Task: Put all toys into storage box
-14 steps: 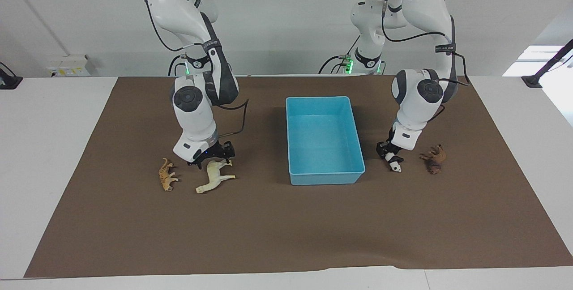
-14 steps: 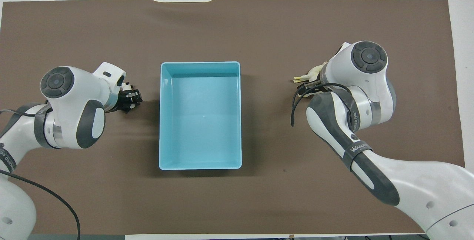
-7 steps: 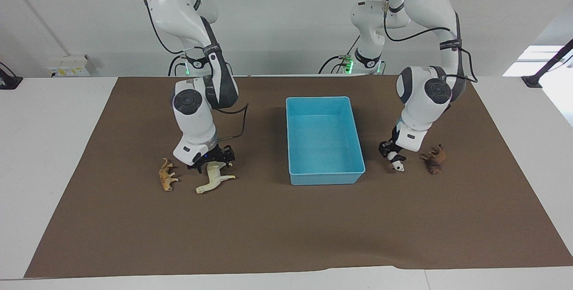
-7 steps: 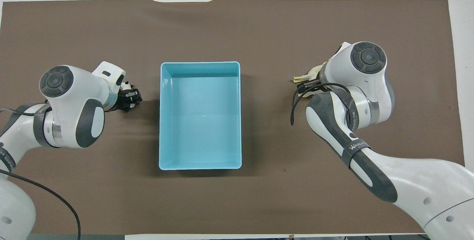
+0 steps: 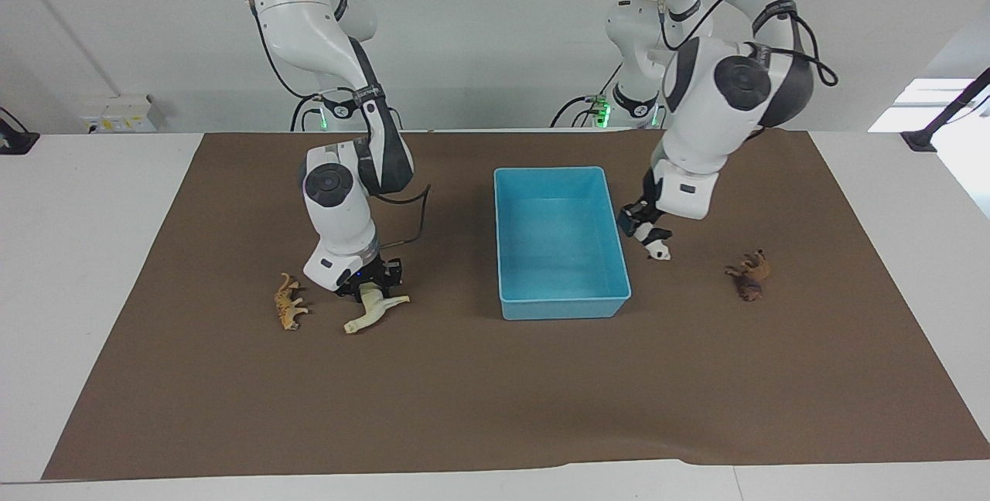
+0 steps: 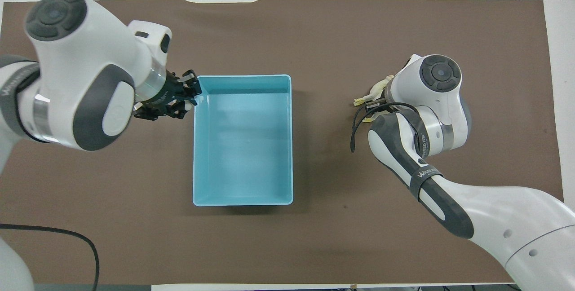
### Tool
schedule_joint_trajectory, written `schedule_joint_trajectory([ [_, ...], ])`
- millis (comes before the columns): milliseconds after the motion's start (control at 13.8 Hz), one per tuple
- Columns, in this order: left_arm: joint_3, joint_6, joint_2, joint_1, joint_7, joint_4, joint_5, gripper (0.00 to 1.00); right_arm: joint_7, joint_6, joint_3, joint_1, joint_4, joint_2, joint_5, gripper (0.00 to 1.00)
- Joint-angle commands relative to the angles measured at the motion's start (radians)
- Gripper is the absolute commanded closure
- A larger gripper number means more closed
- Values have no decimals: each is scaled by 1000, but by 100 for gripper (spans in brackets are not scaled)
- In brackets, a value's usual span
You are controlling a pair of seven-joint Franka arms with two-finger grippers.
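A: We see the storage box [image 5: 561,242] at the middle of the brown mat [image 5: 495,393] on the bench [image 5: 85,253]: a light blue rectangular bin of smooth plastic with low walls and a rim, and no toy in it.

B: We agree. The left tool [image 5: 648,232] is up in the air just beside the box wall on the left arm's side, its fingers closed on the panda [image 5: 657,247], a small black-and-white figurine that hangs below them, clear of the mat.

A: In the overhead view that tool [image 6: 173,100] sits at the box's corner farther from the robots, and we cannot make out the panda there at all; only the facing view shows it.

B: The right tool [image 5: 373,282] is down at the mat on the cream-white horse [image 5: 373,309], its fingers narrowed around the body. The horse lies on its side toward the right arm's end.

A: From overhead only the pale legs of the horse [image 6: 375,91] stick out past the right arm's wrist.

B: The facing view alone gives us the other two. The tan spotted big cat [image 5: 288,303] lies just beside the horse, nearer the right arm's end of the bench. The dark brown lion [image 5: 749,275] lies on the mat toward the left arm's end, well apart from the box.
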Motion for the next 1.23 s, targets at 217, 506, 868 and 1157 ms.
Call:
schedule_joint_trajectory([
  [217, 18, 204, -70, -109, -152, -204, -8, 0, -10, -185, -3, 12, 86, -25, -66, 100],
  [506, 27, 76, -88, -13, -96, -159, 94, 0, -7, -446, 1, 12, 247, -110, -50, 100],
  [868, 30, 127, -82, 363, 529, -176, 107, 0, 306, -585, 5, 241, 508, -43, 22, 100],
  [1157, 30, 264, -33, 533, 777, -222, 150, 0, 434, -473, 3, 431, 570, 55, 76, 100],
])
